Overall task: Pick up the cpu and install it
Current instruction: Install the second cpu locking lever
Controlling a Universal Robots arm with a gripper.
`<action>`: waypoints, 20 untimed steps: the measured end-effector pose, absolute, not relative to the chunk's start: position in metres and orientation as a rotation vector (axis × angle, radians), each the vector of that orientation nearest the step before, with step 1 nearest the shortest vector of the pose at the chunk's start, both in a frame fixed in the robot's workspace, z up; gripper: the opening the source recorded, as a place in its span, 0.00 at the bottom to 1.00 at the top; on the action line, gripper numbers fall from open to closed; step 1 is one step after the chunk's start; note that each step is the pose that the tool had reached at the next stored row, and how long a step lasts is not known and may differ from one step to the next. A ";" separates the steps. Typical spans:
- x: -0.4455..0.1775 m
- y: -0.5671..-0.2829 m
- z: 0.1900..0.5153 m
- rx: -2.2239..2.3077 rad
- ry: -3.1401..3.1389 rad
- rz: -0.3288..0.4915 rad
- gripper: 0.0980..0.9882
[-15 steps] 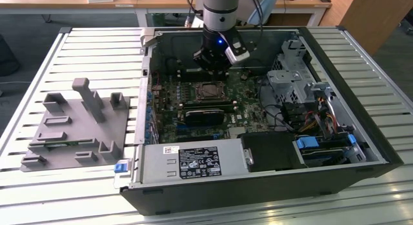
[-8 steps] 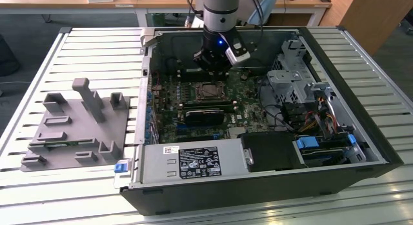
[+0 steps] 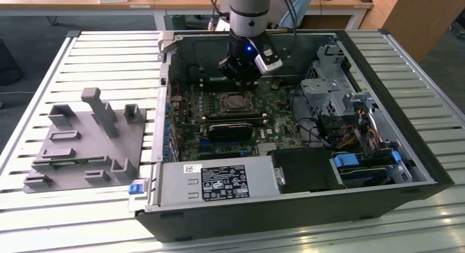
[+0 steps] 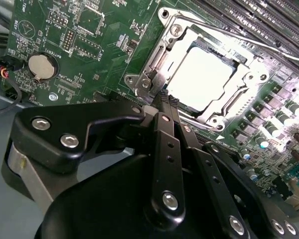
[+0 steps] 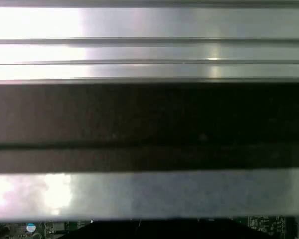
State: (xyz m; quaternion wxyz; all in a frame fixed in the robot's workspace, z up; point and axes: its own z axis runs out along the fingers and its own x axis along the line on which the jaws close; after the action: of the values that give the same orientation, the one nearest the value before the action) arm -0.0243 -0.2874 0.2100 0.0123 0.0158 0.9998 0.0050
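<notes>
The cpu [image 4: 202,74] lies flat inside the metal-framed socket [image 4: 148,69] on the green motherboard; its top glares pale in the second wrist view. In the exterior view the cpu [image 3: 234,103] sits in the socket [image 3: 220,105] at the middle of the board. My gripper [image 3: 238,83] hangs just above and behind the socket. In the second wrist view my gripper [image 4: 168,97] has its two black fingers pressed together with nothing between them, the tips over the socket's near edge by the latch lever.
The open computer case [image 3: 407,155] lies on a slatted metal table [image 3: 102,57]. A grey tray [image 3: 80,139] with upright posts stands at the exterior view's left. RAM sticks [image 3: 232,123], a power supply [image 3: 218,182] and a drive cage [image 3: 327,92] surround the socket. A coin battery [image 4: 41,67] sits on the board.
</notes>
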 end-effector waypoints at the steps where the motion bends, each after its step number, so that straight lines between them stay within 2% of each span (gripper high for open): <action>1: -0.024 -0.288 0.211 0.049 3.117 0.015 0.01; 10: -0.024 -0.288 0.239 0.049 3.117 0.015 0.01; 20: -0.024 -0.300 0.241 0.049 3.117 0.015 0.01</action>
State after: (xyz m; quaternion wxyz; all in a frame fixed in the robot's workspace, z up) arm -0.0244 -0.3003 0.2410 0.0122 0.0157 0.9998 0.0049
